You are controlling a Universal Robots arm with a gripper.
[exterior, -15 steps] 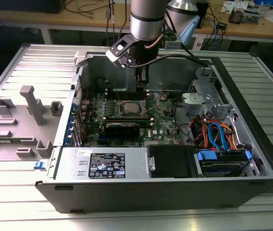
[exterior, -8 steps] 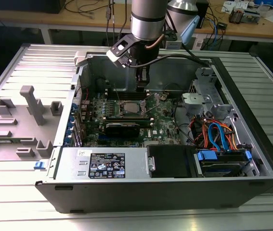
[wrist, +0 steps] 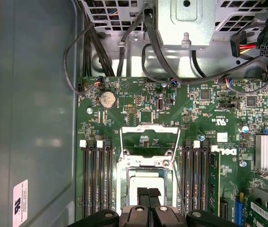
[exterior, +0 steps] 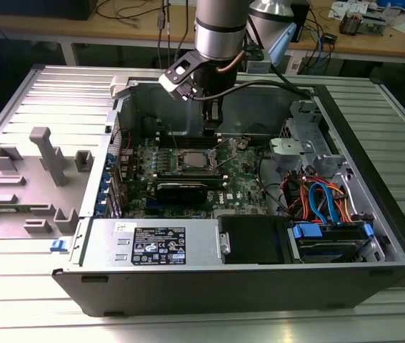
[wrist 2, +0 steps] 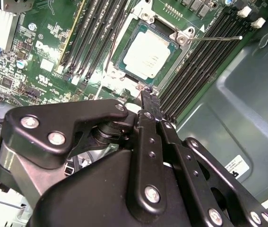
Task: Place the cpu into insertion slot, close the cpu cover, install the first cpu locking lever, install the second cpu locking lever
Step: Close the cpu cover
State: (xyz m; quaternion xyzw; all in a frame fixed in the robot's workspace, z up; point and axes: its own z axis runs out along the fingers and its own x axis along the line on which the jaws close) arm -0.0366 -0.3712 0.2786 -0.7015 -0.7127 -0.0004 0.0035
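Lying in the insertion slot just beyond the fingers, the cpu is seated; the fingers are drawn narrow, nothing held; the cpu cover, raised further beyond, is best pressed down evenly.

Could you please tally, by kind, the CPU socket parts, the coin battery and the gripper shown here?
cpu: 1
insertion slot: 1
cpu cover: 1
coin battery: 1
gripper: 1
Total: 5
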